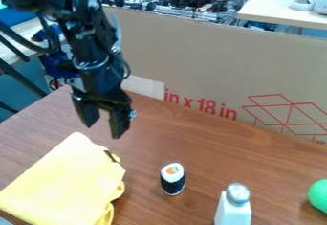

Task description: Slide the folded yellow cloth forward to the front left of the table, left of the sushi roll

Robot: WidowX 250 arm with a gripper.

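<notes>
Two fingers parted, nothing between them: gripper is released, above the wooden table, near the far end of the yellow cloth. Cloth lies bunched or loosely folded on the table, not gripped. Progress, my read: no grasp made, so any pick and placement is still left. Further out: sushi roll upright beside the cloth, silver-capped white shaker, green ball at the view's right edge

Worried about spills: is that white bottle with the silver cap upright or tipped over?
Upright; the white bottle has its silver cap on top.
</notes>
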